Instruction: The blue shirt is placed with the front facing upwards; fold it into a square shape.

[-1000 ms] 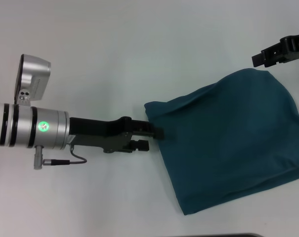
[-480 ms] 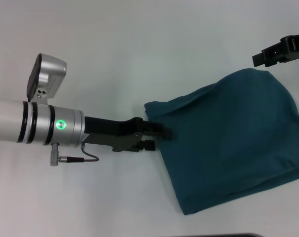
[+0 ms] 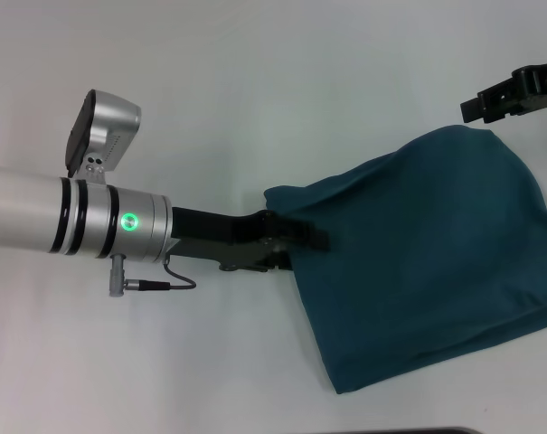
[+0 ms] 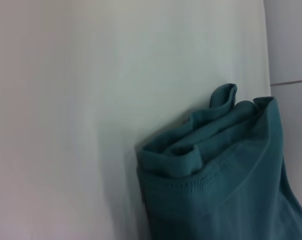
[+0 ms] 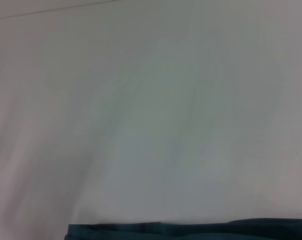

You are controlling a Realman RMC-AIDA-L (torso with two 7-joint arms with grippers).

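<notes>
Blue shirt (image 3: 418, 262): folded into a rough squarish bundle, lying on the white bench (image 3: 255, 90) at the right of the head view. No lettering or collar showing; plain teal cloth on top. Far edge humped and rumpled, near left corner comes to a blunt point close to the bench's front edge. Left wrist view shows the stacked fold layers and a stitched hem at the bundle's corner (image 4: 200, 160), the layers rolled over one another.

Left claw (image 3: 300, 246): reaching in from the left, low over the bench, its tips at the shirt's left edge near the far-left corner. One finger lies on top of the cloth, the other sits lower at the edge; it is still open around that edge, not yet clamped, though the contact is partly hidden.

Right claw (image 3: 479, 105): at the far right, above the shirt's far edge, apart from the cloth. Cannot tell whether its fingers are apart or together. Right wrist view: mostly bare bench, a strip of the shirt at the picture's edge (image 5: 190, 231).
</notes>
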